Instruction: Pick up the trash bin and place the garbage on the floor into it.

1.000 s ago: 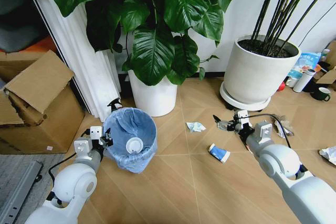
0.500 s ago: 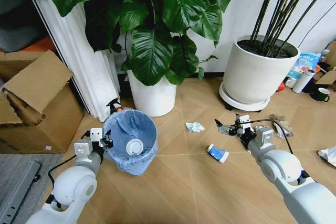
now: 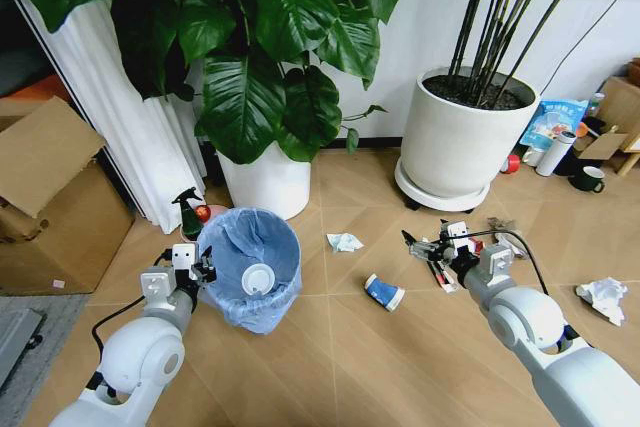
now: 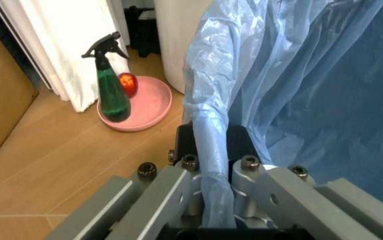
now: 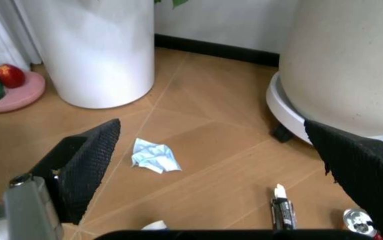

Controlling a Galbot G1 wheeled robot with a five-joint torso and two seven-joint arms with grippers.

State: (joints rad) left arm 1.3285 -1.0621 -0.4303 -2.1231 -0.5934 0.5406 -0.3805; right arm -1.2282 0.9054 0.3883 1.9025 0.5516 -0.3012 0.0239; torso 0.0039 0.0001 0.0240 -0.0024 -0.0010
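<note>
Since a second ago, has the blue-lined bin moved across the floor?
Yes. The trash bin, gripped by the left gripper, has shifted toward the robot's right: its gap to the blue-white cup has shrunk.

Glossy crinkled plastic lines the bin (image 3: 249,265); the floor (image 3: 330,347) looks like smooth wood; the pot (image 3: 456,134) is matt and rough.
</note>
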